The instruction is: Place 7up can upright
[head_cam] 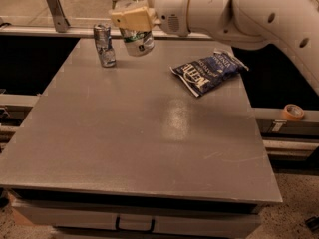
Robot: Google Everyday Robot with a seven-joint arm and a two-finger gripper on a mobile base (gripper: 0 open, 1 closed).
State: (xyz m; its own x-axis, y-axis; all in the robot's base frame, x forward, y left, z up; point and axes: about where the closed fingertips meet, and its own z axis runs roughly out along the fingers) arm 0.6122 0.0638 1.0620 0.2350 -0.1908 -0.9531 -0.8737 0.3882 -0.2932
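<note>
The 7up can (138, 40) is silver-white with green markings. My gripper (130, 18) is shut on it and holds it in the air, tilted, over the far part of the grey table (144, 133). The can hangs just right of a crushed silver-blue can (104, 45) that stands on the table at the far left. My white arm (239, 11) reaches in from the upper right.
A dark blue chip bag (208, 71) lies on the table at the far right. A roll of tape (293, 112) sits on a ledge beyond the table's right edge. A rail with metal posts (54, 6) runs behind the table.
</note>
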